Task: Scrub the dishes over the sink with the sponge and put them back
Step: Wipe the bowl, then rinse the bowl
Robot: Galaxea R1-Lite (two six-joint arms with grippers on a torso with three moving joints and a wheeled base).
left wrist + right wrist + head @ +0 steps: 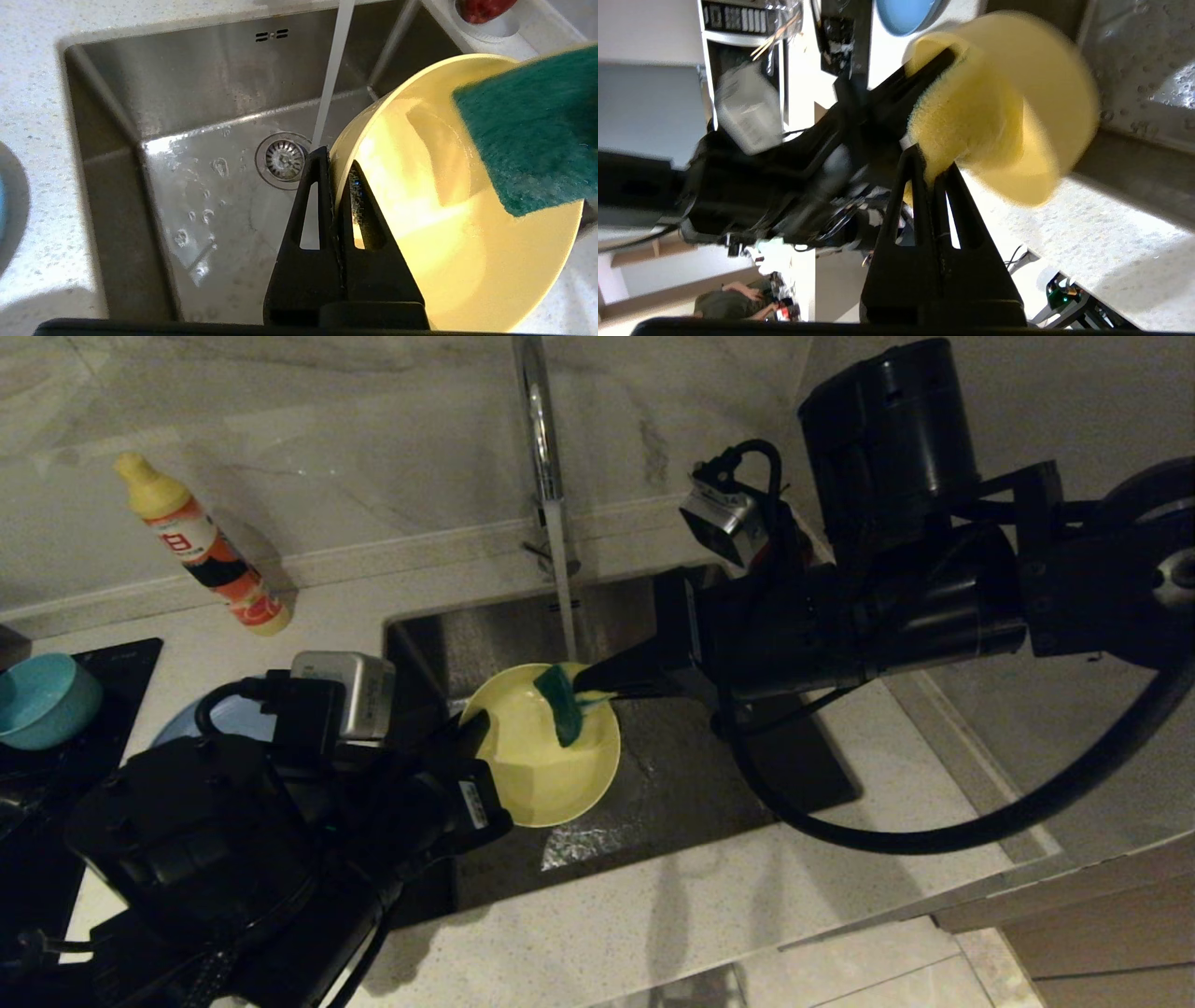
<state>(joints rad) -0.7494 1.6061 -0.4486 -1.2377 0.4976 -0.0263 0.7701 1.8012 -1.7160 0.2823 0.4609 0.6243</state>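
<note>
Over the sink [709, 775], left gripper [334, 158] pinches yellow bowl [551, 775] rim while right gripper [931, 170], clamped on sponge [563, 706], scrubs inside; next, rinsing.

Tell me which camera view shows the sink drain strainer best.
The left wrist view: the drain strainer sits in plain sight on the wet sink floor, beside the yellow bowl. In the head view the bowl and arms cover it; the right wrist view shows only a corner of the sink.
</note>
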